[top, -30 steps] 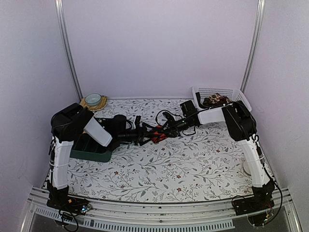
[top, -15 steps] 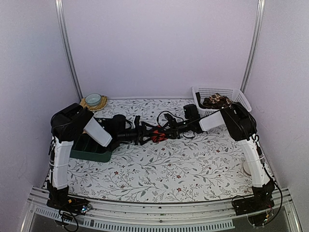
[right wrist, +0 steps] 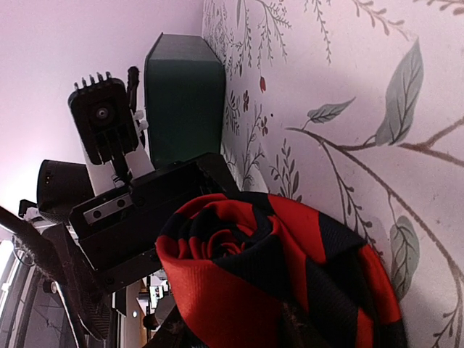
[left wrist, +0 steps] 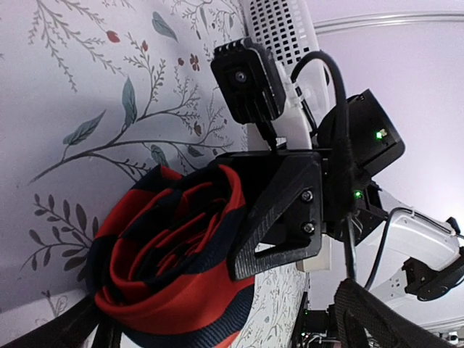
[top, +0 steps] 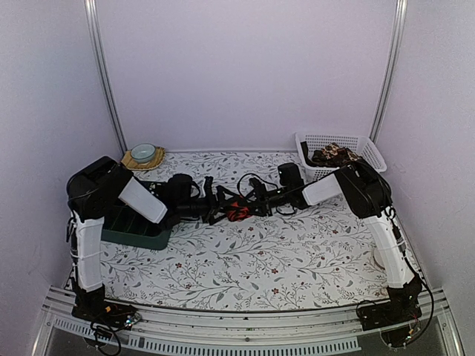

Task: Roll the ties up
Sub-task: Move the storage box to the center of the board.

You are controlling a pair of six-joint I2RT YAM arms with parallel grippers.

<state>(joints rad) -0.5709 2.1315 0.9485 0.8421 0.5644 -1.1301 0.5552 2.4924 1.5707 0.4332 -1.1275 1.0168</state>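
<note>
Underneath, table: we are looking down on a white cloth with a leaf print covering it; pale walls are closing it in on three sides
Left arm: we are seeing it reaching from the near left corner toward the middle of the table
Right arm: we are seeing it reaching in from the near right corner, so the two wrists are meeting nose to nose
Green tray: it is sitting at the left, partly hidden under the left arm
White basket: it is standing in the far right corner; dark patterned ties are lying heaped in it
Bowl: it is resting on a tan mat in the far left corner
Left gripper: its fingers are standing spread wide, released, on either side of the coil
Right gripper: its fingers are clamping the coil's edge
Red tie: it is sitting rolled into a coil with dark stripes, mid-table between the two grippers and against the cloth; its spiral end is facing the right wrist camera
</note>
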